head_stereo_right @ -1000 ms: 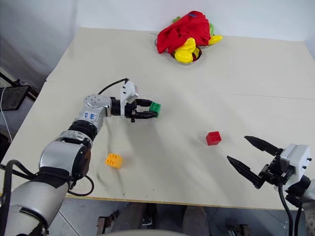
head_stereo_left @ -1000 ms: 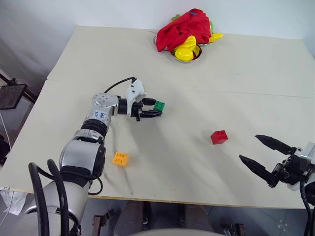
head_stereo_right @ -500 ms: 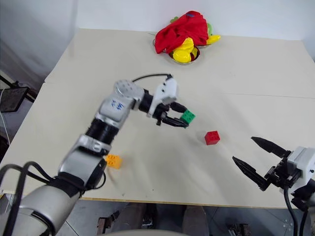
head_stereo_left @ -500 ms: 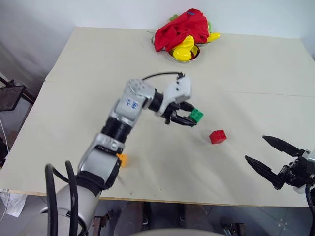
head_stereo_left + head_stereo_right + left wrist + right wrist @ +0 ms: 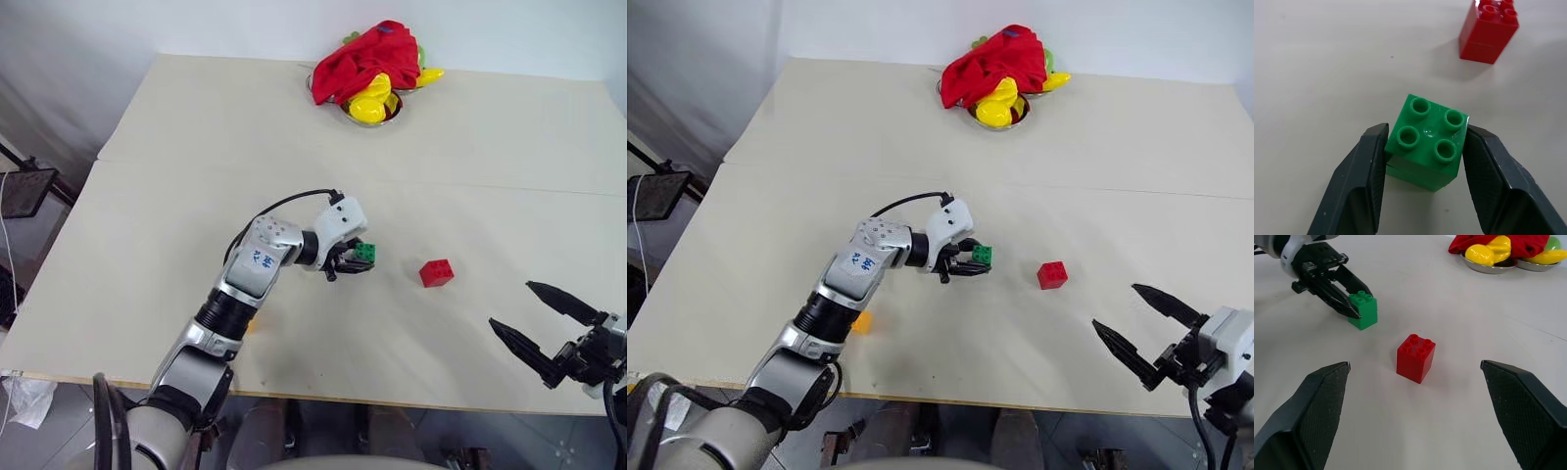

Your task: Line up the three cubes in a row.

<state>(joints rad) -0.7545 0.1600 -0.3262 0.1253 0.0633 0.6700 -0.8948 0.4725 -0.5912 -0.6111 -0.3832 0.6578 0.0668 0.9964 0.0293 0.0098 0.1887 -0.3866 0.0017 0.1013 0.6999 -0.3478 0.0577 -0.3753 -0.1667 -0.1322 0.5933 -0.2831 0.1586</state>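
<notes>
Green cube (image 5: 1427, 142) betw. left gripper (image 5: 1425, 171) fingers (studs up), red cube (image 5: 436, 272) nearby

Right eye view. The left gripper (image 5: 972, 262) held the green cube (image 5: 982, 255) between its two black fingers, low over the cream table (image 5: 1136, 147). The red cube (image 5: 1052, 275) stood on the table a short way to the right of it. The orange cube (image 5: 861, 322) lay partly hidden behind the left forearm. The right gripper (image 5: 1138, 329) hung at the near right edge, fingers spread wide. A red cloth (image 5: 999, 57) covered yellow toys (image 5: 997, 101) in metal bowls (image 5: 996, 117) at the far side.
</notes>
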